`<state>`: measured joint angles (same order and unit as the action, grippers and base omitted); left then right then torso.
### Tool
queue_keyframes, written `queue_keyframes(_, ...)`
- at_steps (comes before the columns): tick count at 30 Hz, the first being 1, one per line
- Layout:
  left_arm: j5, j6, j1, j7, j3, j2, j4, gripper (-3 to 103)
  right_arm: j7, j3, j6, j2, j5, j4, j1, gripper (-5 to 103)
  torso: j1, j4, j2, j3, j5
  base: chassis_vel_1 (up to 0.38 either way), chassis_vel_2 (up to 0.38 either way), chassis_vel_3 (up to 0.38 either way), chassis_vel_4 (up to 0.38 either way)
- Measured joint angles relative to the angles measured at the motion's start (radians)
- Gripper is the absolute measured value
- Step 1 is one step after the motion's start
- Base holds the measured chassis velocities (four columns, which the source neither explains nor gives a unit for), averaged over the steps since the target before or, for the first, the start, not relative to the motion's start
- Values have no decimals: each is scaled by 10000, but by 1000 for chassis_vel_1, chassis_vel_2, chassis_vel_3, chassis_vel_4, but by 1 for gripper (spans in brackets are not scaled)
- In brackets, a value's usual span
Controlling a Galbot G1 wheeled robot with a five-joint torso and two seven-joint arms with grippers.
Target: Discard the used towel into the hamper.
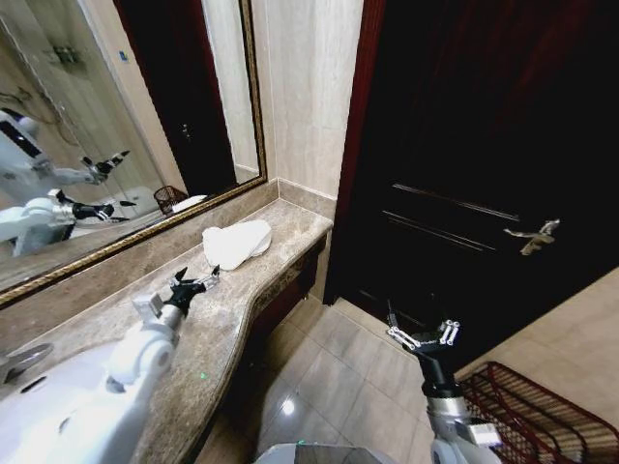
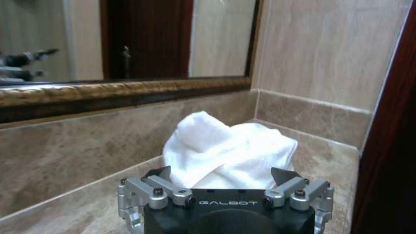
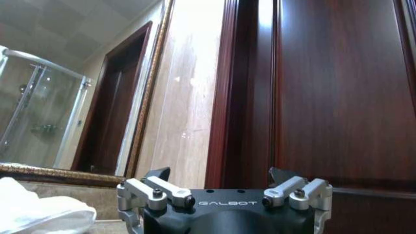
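Crumpled white terry towel [image 1: 235, 243] sits centre frame on the beige marble counter [image 1: 208, 333], w/ my left gripper [image 1: 197, 284] just below it, jaws open. Soft, light, floppy: I'd pinch a raised fold. Right gripper [image 1: 423, 335] lower right, open, idle, near the reddish-brown lattice hamper [image 1: 542, 411].

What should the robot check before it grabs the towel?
1. Towel free on the counter, nothing on it: ok.
2. Left gripper open and aimed at the towel, not yet touching: ok.
3. Path from left gripper to towel clear: ok.
4. Right gripper open, out of the way over the floor: ok.
5. Hamper within reach, beside the right arm: ok.
6. Hamper empty enough for the towel: cannot tell.
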<state>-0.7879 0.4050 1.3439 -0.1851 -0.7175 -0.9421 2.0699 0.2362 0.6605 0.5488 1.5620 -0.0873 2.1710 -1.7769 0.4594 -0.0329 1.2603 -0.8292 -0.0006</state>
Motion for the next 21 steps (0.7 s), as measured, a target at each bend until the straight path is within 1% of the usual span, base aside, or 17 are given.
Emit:
queue_keyframes(2, -548, 209, -474, -82, 364, 465, -287, 100, -46, -11, -9, 57, 84, -62, 67, 100, 0, 0, 0, 0, 2, 0, 0, 0, 0)
queue_keyframes(4, -696, 255, -638, -119, 515, 587, -399, 100, -60, -9, -20, 72, 108, -68, 86, 100, 0, 0, 0, 0, 3, 0, 0, 0, 0)
queue_keyframes(7, -1086, 377, -1590, -265, 1379, 959, -1004, 100, -81, 23, -84, 152, 182, -73, 133, 100, 0, -3, 0, 0, 3, 0, 0, 0, 0)
queue_keyframes(8, -1086, 377, -1590, -265, 1379, 959, -1004, 100, -81, 23, -84, 152, 182, -73, 133, 100, 0, -3, 0, 0, 3, 0, 0, 0, 0)
queue_keyframes(9, -1160, 408, -1853, -311, 1610, 1003, -1160, 100, -86, 33, -94, 176, 200, -84, 145, 100, 0, -2, 0, 0, 2, 0, 0, 0, 0)
queue_keyframes(10, -1254, 457, -2619, -405, 2213, 1088, -1615, 100, -100, 69, -107, 235, 237, -137, 169, 100, 0, 0, 0, 0, 5, 0, 0, 0, 0)
queue_keyframes(11, -1278, 462, -3140, -440, 2620, 1127, -1993, 100, -102, 88, -107, 267, 258, -174, 176, 100, 0, 1, 0, 0, 6, 0, 0, 0, 0)
queue_keyframes(12, -1278, 462, -3140, -440, 2620, 1127, -1993, 100, -102, 88, -107, 267, 258, -174, 176, 100, 0, 1, 0, 0, 6, 0, 0, 0, 0)
queue_keyframes(15, -1486, 473, -4644, -638, 3783, 1170, -3406, 100, -103, 168, -90, 373, 302, -294, 174, 100, 1, 1, -1, -1, 6, 0, 0, 0, 0)
queue_keyframes(16, -1481, 460, -4886, -654, 3969, 1162, -3675, 100, -102, 182, -86, 388, 306, -311, 171, 100, 2, 1, -2, -2, 6, 0, 0, 0, 0)
queue_keyframes(17, -1481, 460, -4886, -654, 3969, 1162, -3675, 100, -102, 182, -86, 388, 306, -311, 171, 100, 2, 1, -2, -2, 6, 0, 0, 0, 0)
queue_keyframes(19, -1451, 371, -5938, -660, 4790, 1048, -4809, 100, -102, 235, -75, 421, 340, -391, 167, 100, 1, -2, -3, -1, 6, 0, 0, 0, 0)
queue_keyframes(20, -1444, 313, -6189, -598, 5014, 1003, -5095, 100, -102, 248, -75, 424, 351, -413, 168, 100, 1, -2, -3, -1, 7, 0, 0, 0, 0)
queue_keyframes(21, -1444, 313, -6189, -598, 5014, 1003, -5095, 100, -102, 248, -75, 424, 351, -413, 168, 100, 1, -2, -3, -1, 7, 0, 0, 0, 0)
